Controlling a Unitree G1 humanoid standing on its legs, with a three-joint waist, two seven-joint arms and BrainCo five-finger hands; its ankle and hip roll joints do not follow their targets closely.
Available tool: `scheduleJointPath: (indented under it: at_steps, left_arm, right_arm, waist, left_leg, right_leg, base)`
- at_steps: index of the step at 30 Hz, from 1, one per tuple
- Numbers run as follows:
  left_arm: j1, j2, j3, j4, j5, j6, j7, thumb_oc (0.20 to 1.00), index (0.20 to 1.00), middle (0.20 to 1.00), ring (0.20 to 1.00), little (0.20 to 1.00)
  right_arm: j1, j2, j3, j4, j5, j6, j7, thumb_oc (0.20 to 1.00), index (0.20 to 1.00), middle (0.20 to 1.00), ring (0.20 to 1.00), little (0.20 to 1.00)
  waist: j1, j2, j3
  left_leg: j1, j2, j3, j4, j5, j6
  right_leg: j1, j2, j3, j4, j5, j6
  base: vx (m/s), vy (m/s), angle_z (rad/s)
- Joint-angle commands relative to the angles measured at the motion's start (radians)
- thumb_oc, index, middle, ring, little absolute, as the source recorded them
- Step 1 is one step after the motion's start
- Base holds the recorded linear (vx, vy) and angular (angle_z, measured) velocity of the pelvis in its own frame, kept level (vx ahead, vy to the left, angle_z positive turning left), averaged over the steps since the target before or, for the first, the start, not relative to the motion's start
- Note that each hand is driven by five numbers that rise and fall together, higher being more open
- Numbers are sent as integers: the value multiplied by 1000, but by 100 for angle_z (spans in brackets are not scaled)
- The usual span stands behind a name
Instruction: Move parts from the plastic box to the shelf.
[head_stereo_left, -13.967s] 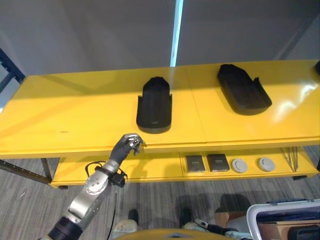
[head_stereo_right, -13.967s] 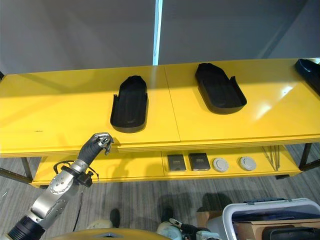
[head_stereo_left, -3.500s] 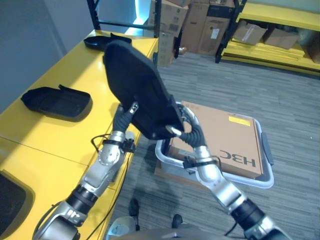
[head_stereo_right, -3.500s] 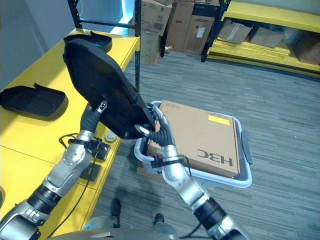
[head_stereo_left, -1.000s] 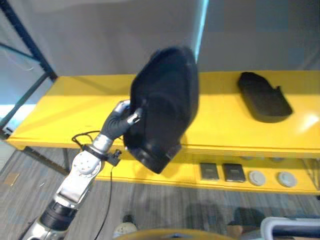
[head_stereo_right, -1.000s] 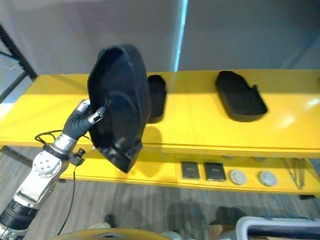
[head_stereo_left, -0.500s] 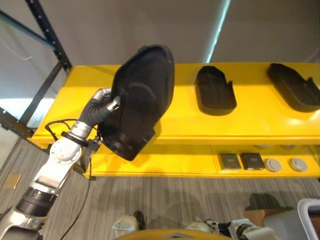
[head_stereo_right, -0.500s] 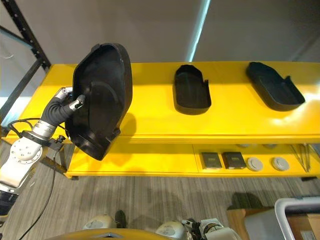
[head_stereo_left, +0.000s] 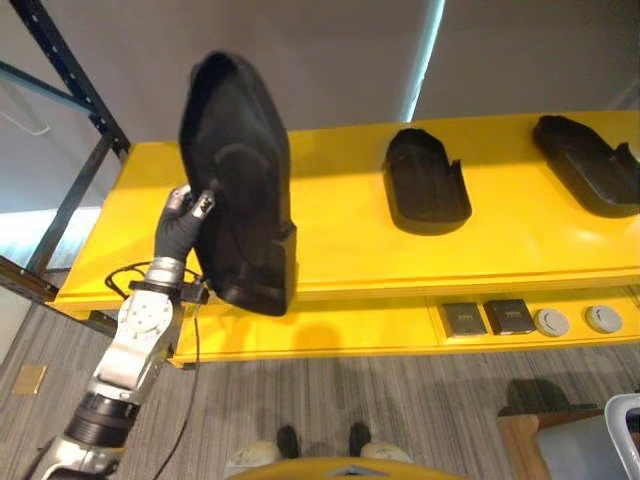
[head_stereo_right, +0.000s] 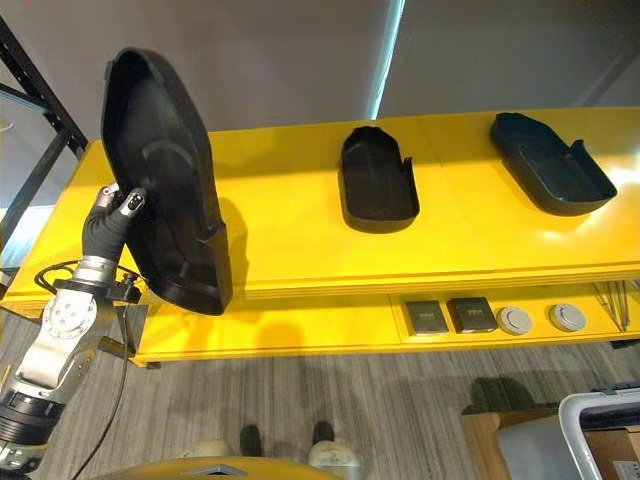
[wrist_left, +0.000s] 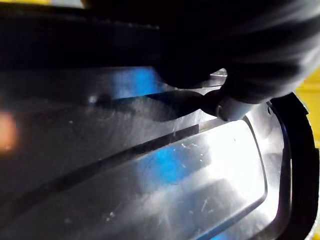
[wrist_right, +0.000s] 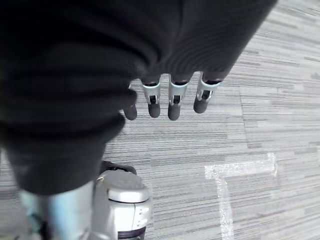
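At about 9 o'clock in the eye views, the left robot hand grips a large black part, its fingers curled round the near edge. The part stands nearly upright over the left end of the yellow shelf, its lower end covering the shelf's front lip. In the left wrist view the part's glossy surface sits so close that little else reads. Between 1 and 2 o'clock a 2nd black part lies flat on the shelf. At 2 o'clock a 3rd black part is cut off by the frame edge. The right robot hand hangs over grey floor, fingers relaxed, holding nothing.
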Motion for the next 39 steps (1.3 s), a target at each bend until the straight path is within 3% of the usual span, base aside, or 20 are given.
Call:
scheduleJointPath:
  at_steps: [1, 3, 4, 8, 13, 16, 25, 26, 32, 33, 39]
  left_arm:
    - [-48, 2, 87, 14, 40, -24, 23, 200, 200, 200, 200, 200]
    - [-51, 24, 88, 35, 93, -23, 36, 200, 200, 200, 200, 200]
    - [-59, 43, 89, 44, 65, -21, 45, 200, 200, 200, 200, 200]
    - [-133, 84, 91, 79, 62, 33, 51, 200, 200, 200, 200, 200]
    - [-157, 94, 102, 101, 42, 68, 79, 200, 200, 200, 200, 200]
    - [-181, 101, 111, 145, 45, 44, 121, 200, 200, 200, 200, 200]
    - [-227, 109, 106, 198, -7, 68, 129, 200, 200, 200, 200, 200]
    - [-438, 153, 77, 515, -189, 184, 110, 200, 200, 200, 200, 200]
    - [-454, 158, 71, 530, -194, 182, 105, 200, 200, 200, 200, 200]
    - [-628, 272, 8, 756, -243, 278, 78, 200, 200, 200, 200, 200]
    - [-717, 333, -29, 893, -239, 311, 65, 200, 200, 200, 200, 200]
  right_arm:
    - [-6, -45, 17, 48, 9, 4, 81, 1000, 1000, 1000, 1000, 1000]
    - [-12, -59, 8, 37, 8, 17, 105, 1000, 1000, 1000, 1000, 1000]
    - [-13, -63, 9, 35, 2, 12, 104, 1000, 1000, 1000, 1000, 1000]
    - [-8, -75, 6, 21, -15, -9, 24, 1000, 1000, 1000, 1000, 1000]
    - [1, -49, 20, -19, -41, -18, 10, 1000, 1000, 1000, 1000, 1000]
    - [3, -41, 39, -46, -67, -22, -2, 1000, 1000, 1000, 1000, 1000]
    - [-5, -46, 60, -52, -55, -24, -3, 1000, 1000, 1000, 1000, 1000]
    - [-89, -94, 117, -73, -9, 11, 49, 1000, 1000, 1000, 1000, 1000]
    - [-95, -93, 116, -72, -8, 11, 49, 1000, 1000, 1000, 1000, 1000]
    - [-139, -122, 150, -105, 60, 20, 75, 1000, 1000, 1000, 1000, 1000]
    - [-146, -145, 147, -113, 67, 23, 74, 1000, 1000, 1000, 1000, 1000]
  waist:
    - [-16, 3, 3]
    - [-20, 17, 2]
    - [-18, 21, 4]
    - [-39, 44, 9]
    - [-56, 70, 19]
    - [-72, 81, 35]
    - [-84, 84, 57]
    - [-124, 90, 141]
    - [-120, 89, 143]
    - [-144, 89, 201]
    - [-159, 85, 226]
  left_leg:
    - [-53, 45, -8, -58, -29, -19]
    - [-40, 62, -27, -143, 13, -29]
    - [-40, 53, -55, -169, 2, -22]
    - [12, 27, -44, -253, -37, 1]
    - [62, 21, -49, -353, -25, 11]
    - [44, 21, -42, -362, -23, 10]
    - [27, 22, -36, -362, -20, 7]
    - [-37, 31, -9, -362, 6, -6]
    - [-43, 32, -7, -362, 9, -7]
    - [-75, 38, 7, -362, 24, -8]
    - [-82, 50, 19, -362, 28, -13]
  right_leg:
    - [-20, 48, 29, 24, -52, 18]
    - [-18, 48, 51, 23, -55, 22]
    - [-21, 43, 68, 36, -64, 22]
    - [-59, 13, 48, 61, -77, 36]
    - [-102, -14, 42, 68, -59, 63]
    - [-128, -31, 45, 58, -44, 75]
    - [-147, -39, 51, 47, -32, 81]
    - [-207, -21, 80, 8, -1, 74]
    - [-215, -19, 84, 8, 3, 73]
    - [-263, 8, 102, 5, 18, 64]
    - [-275, 17, 108, 5, 23, 61]
  base:
    - [176, 205, -19]
    - [171, 251, -9]
    - [192, 333, -13]
    - [98, 217, -34]
    - [54, 109, -7]
    - [-53, 68, 2]
    - [-51, 17, -2]
    - [-257, 24, -4]
    - [-57, -8, -22]
    - [-71, -72, 0]
    - [-13, -30, -14]
